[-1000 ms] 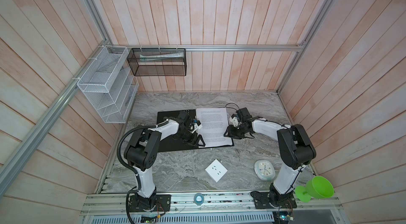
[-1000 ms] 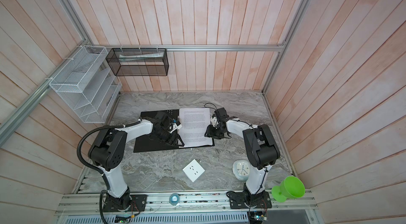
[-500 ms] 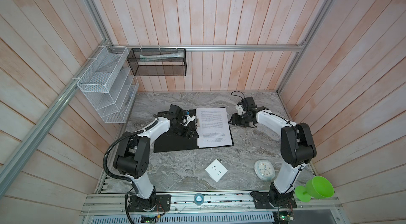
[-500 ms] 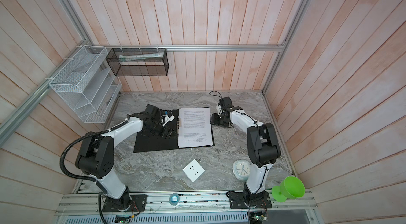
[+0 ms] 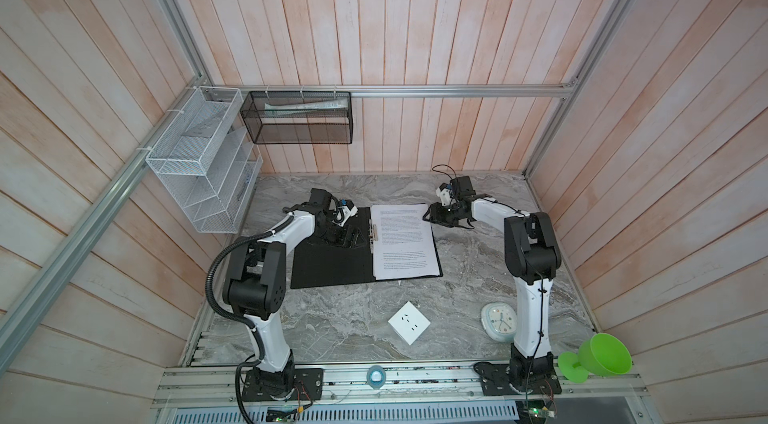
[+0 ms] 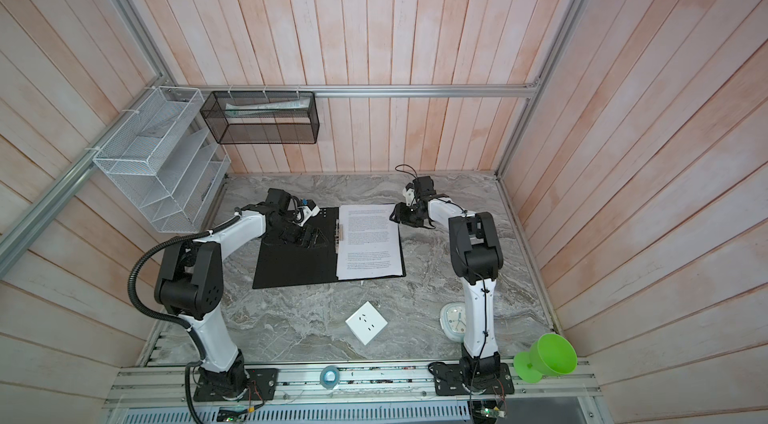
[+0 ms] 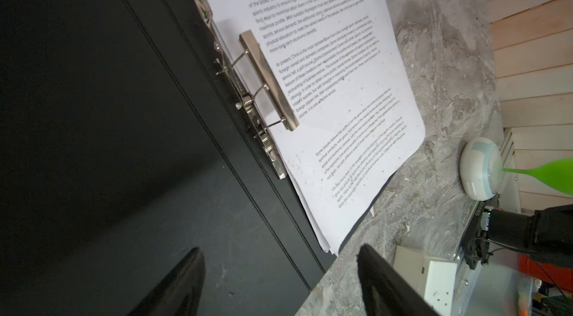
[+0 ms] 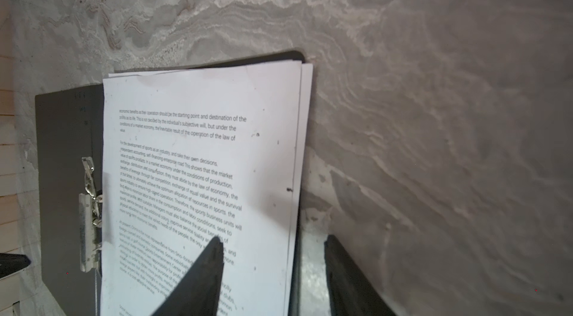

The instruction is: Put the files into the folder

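The folder (image 5: 328, 264) (image 6: 291, 268) lies open on the marble table, black inside facing up. The files (image 5: 405, 241) (image 6: 370, 241) are a stack of printed white sheets on its right half. The metal clip bar (image 7: 266, 78) stands raised open by the spine. My left gripper (image 5: 345, 236) (image 7: 279, 249) hovers open over the far part of the bare left flap (image 7: 93, 113), holding nothing. My right gripper (image 5: 430, 216) (image 8: 273, 238) is open at the sheets' far right corner. It has one finger over the paper (image 8: 198, 175) and one over the table.
A white socket plate (image 5: 408, 322) and a small round clock (image 5: 496, 320) lie on the near part of the table. A green funnel-shaped cup (image 5: 598, 357) sits at the front right. A white mesh rack (image 5: 199, 160) and a black mesh basket (image 5: 297, 118) hang on the far left walls.
Both grippers have drawn away from the folder's middle toward its far end. The right one has shifted to the sheets' far right corner. The sheets and folder have stayed put.
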